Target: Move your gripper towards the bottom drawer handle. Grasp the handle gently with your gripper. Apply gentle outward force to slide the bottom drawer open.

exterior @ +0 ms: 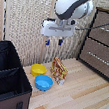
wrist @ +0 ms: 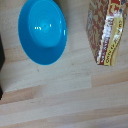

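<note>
Wooden table (exterior: 79, 95), pincer (exterior: 53, 41) parted and empty in exterior view, blue bowl (wrist: 42, 31) under wrist view

The arm (exterior: 73, 5) is bulky, rounded and glossy white, with a dark grey band at its joint and a thin black cable trailing off to the exterior view's right. It ends in a flat white gripper (exterior: 54, 41) carrying two short dark-blue fingers (exterior: 59, 41)
</note>
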Controlling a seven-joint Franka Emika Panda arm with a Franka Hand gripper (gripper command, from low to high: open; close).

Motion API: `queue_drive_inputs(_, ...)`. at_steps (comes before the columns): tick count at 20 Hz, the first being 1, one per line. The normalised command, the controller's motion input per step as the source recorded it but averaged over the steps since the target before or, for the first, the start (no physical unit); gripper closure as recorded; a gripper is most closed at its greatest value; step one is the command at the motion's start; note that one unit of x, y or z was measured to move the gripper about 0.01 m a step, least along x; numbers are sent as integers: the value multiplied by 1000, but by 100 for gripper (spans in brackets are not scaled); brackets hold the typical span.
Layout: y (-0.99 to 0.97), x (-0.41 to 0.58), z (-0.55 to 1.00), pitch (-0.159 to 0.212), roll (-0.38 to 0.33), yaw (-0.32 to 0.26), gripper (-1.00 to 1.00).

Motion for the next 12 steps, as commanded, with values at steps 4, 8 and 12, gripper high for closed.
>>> queue_drive_inputs(4, -92, -1, -3, 0, -261, 237, -100)
queue_drive_inputs(8, -126, -54, 0, 0, -282, 225, -100)
queue_drive_inputs(12, -131, -76, 0, -7, -294, 216, -100)
